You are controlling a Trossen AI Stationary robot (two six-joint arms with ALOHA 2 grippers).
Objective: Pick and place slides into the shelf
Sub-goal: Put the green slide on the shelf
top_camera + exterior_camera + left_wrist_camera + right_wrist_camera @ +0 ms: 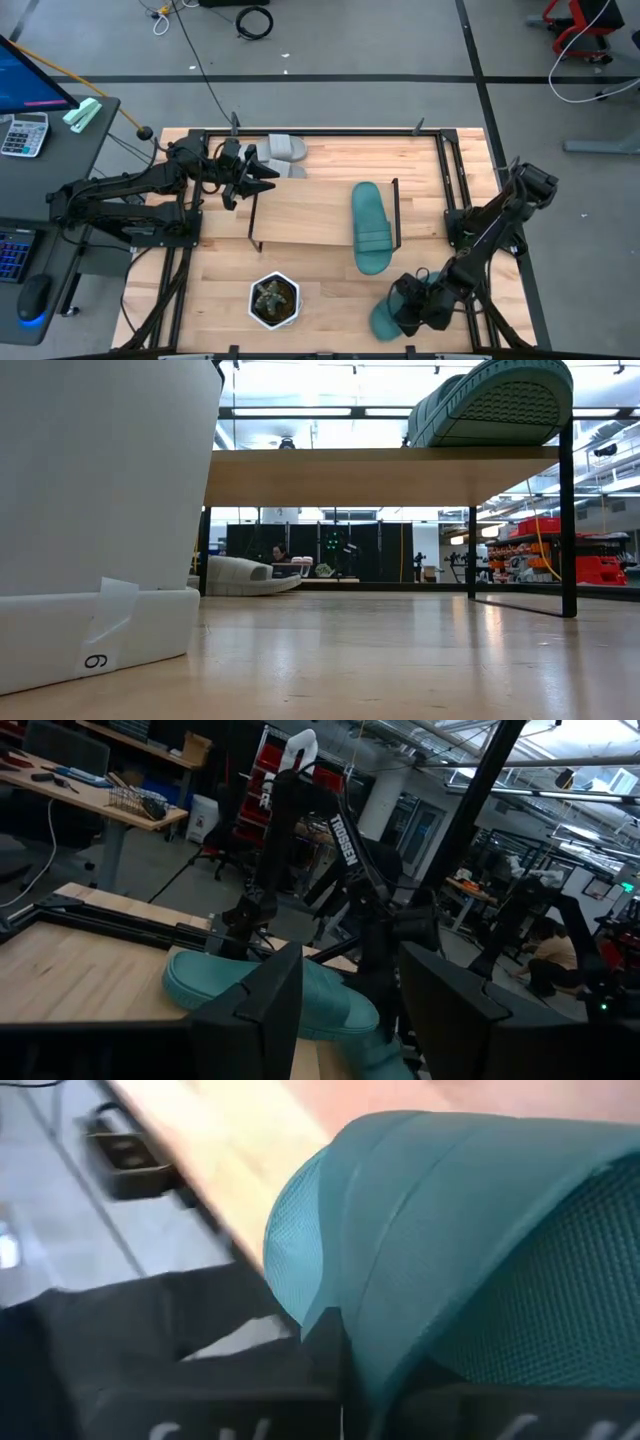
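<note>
Grey workshop floor with loose cables surrounds the light wooden table [330, 280] that I work at. On it stands the shelf [300, 215], a low board on thin black legs, and one teal slide [371, 226] lies along the board's right end, its near end hanging past the shelf's edge. In the low view that same slide [495, 402] perches on the board's top at the right, sole pattern facing the camera. My right gripper [413, 308] is down at the near right corner of the table, clenched on the second teal slide [388, 318], which pokes out to the left of my fingers; my right wrist view is filled with its teal strap [450, 1240], pressed right against my dark finger [320, 1342]. My left gripper [262, 176] hovers at the shelf's far left corner with its fingers [260, 1005] spread apart and nothing between them. Just beyond it, at the far edge of the table, lie the grey slides [277, 153], close together; one grey slide [245, 575] shows under the shelf in the low view. A white hexagonal pot [273, 301] with a plant sits at the near edge, left of centre.
</note>
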